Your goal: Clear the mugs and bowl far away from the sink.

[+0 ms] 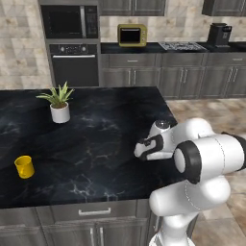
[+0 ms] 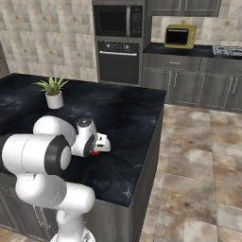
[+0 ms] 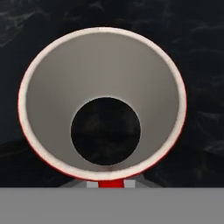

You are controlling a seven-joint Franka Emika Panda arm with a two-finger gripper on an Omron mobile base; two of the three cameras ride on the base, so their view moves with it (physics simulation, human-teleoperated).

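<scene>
On the black marble island counter point(image 1: 96, 139) I count two mugs. One yellow mug point(image 1: 24, 166) stands upright near the left front edge in the left base view, well apart from everything else. One red mug point(image 2: 96, 152) is under the robot's hand, near the right side of the counter; in the right base view only a small red part of it shows below the white hand. One white pot with a green plant point(image 1: 59, 103) stands farther back on the left, also well apart from both mugs.

Across the room there is one built-in oven point(image 1: 74, 62) with one dark microwave point(image 1: 68, 21) above it, one yellow toaster oven point(image 1: 132, 35) on the far counter, one cooktop point(image 1: 182, 46) and one black coffee machine point(image 1: 219, 34) at the far right.

The gripper point(image 1: 142, 148) is low over the counter, directly above the red mug. From the hand view I look straight down into this mug: a white rim, a grey-white inside wall, a dark round bottom, and a thin red line of the outer wall along the lower left edge. A red piece, maybe the handle, touches the bottom edge of that view. The fingers are hidden by the hand and the mug, so I cannot tell if they are apart or closed, or if they touch the mug.
</scene>
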